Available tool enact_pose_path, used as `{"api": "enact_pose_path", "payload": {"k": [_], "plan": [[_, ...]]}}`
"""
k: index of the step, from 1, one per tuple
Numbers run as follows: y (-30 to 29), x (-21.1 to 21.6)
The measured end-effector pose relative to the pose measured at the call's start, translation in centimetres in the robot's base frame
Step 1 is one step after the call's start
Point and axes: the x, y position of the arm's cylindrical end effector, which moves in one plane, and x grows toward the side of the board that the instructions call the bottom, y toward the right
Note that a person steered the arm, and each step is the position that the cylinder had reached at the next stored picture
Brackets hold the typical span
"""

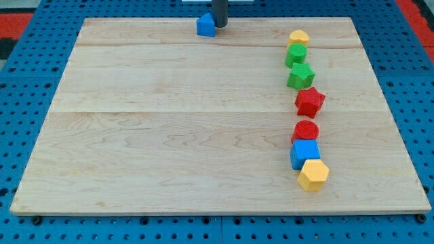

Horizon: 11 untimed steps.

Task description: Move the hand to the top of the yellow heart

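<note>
Our tip sits at the view's top edge of the wooden board, touching or just beside the right side of a small blue block; it is a bare rod, so there are no jaws to report. Down the view's right runs a column: yellow heart on top, green block, green star, red star, red cylinder, blue cube, yellow hexagon. The heart lies well apart from our tip, off to its right.
</note>
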Motion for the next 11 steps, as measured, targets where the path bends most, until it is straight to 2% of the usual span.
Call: {"api": "enact_pose_path", "payload": {"k": [1,4,8,9,11], "plan": [[0.0,0.5],[9.0,-0.4],[7.8,1.6],[9.5,1.8],[16.9,-0.2]]}}
